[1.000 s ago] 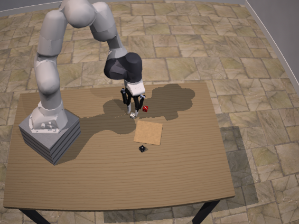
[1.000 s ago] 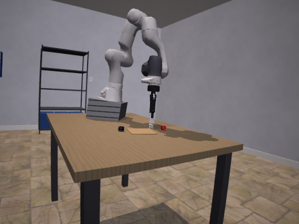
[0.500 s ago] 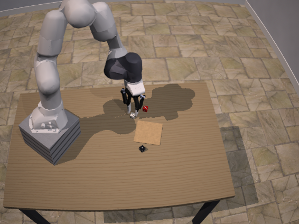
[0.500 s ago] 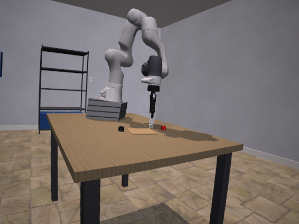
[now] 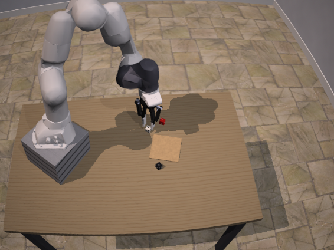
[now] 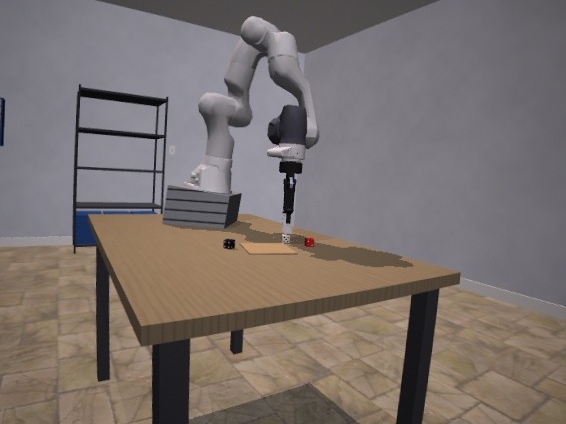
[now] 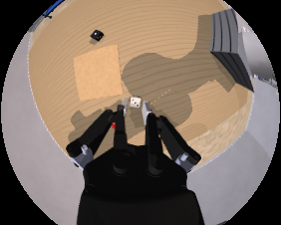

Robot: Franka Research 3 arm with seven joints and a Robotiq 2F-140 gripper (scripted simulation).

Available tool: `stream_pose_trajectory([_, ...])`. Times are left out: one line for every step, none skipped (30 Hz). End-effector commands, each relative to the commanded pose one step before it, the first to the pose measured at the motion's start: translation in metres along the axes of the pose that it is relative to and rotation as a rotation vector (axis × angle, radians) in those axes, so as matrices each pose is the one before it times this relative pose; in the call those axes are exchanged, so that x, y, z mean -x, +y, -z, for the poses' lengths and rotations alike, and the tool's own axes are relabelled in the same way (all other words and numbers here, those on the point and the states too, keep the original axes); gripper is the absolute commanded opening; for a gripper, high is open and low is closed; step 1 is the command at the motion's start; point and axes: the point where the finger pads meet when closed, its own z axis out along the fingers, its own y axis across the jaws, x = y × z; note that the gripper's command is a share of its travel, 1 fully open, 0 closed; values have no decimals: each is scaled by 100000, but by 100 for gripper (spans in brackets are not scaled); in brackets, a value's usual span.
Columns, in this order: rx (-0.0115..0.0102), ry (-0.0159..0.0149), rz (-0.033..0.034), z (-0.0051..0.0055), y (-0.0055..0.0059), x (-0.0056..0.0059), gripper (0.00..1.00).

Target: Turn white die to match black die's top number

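Note:
The white die (image 5: 147,128) sits on the table just off the mat's far left corner; it also shows in the side view (image 6: 285,238) and the wrist view (image 7: 135,102). My gripper (image 5: 149,124) points straight down over it, with its fingers partly apart. In the wrist view the fingertips flank the die with a small gap on each side. The tan mat (image 5: 166,147) lies flat with nothing on it. The black die (image 5: 159,165) sits on the table near the mat's front edge. The red die (image 5: 162,121) sits just right of my gripper.
The robot base (image 5: 56,150) stands on a grey block at the table's left. A black shelf (image 6: 120,170) stands behind the table on the floor.

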Motion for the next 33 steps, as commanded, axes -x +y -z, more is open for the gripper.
stream_pose_trajectory([-19, 4, 183, -31, 7, -53, 25])
stream_pose_trajectory([0, 0, 0, 0, 0, 0, 25])
stream_pose_trajectory([0, 0, 0, 0, 0, 0, 25])
stream_pose_trajectory([0, 0, 0, 0, 0, 0, 25])
stream_pose_trajectory([0, 0, 0, 0, 0, 0, 25])
stream_pose_trajectory([0, 0, 0, 0, 0, 0, 25])
stream_pose_trajectory([0, 0, 0, -1, 0, 0, 25])
stream_pose_trajectory([0, 0, 0, 0, 0, 0, 25])
stream_pose_trajectory([0, 0, 0, 0, 0, 0, 25])
stream_pose_trajectory([0, 0, 0, -7, 0, 0, 25])
stream_pose_trajectory([0, 0, 0, -17, 0, 0, 25])
stream_pose_trajectory([-1, 0, 1, -31, 0, 0, 25])
stream_pose_trajectory([-1, 0, 1, -47, -1, 0, 25])
stream_pose_trajectory([-1, 0, 1, -65, -1, 0, 25])
stream_pose_trajectory([0, 0, 0, -84, 0, 0, 25])
stream_pose_trajectory([1, 0, -1, -103, 0, 0, 25])
stream_pose_trajectory([2, 0, -2, -121, 2, -1, 25])
stream_pose_trajectory([-2, 0, 2, -135, -2, 0, 25])
stream_pose_trajectory([-1, 0, 1, -150, 0, 0, 25])
stream_pose_trajectory([2, 0, -2, -163, 1, 0, 25])
stream_pose_trajectory([-2, 0, 1, -171, -1, 0, 25])
stream_pose_trajectory([-1, 0, 0, -177, 0, 0, 25])
stream_pose_trajectory([3, 0, -2, -181, 2, -1, 25])
stream_pose_trajectory([-3, 1, 2, -180, -2, 0, 25])
stream_pose_trajectory([0, 0, 0, 0, 0, 0, 25])
stream_pose_trajectory([0, 0, 0, 0, 0, 0, 25])
stream_pose_trajectory([1, 0, 0, -178, 0, 0, 25])
stream_pose_trajectory([2, 0, -1, -172, 1, 0, 25])
stream_pose_trajectory([-2, 1, 2, -162, -2, 0, 25])
stream_pose_trajectory([1, 0, -1, -151, 0, 0, 25])
stream_pose_trajectory([3, -1, -2, -137, 2, 0, 25])
stream_pose_trajectory([-3, 1, 2, -121, -2, 0, 25])
stream_pose_trajectory([-1, 0, 1, -103, -1, 0, 25])
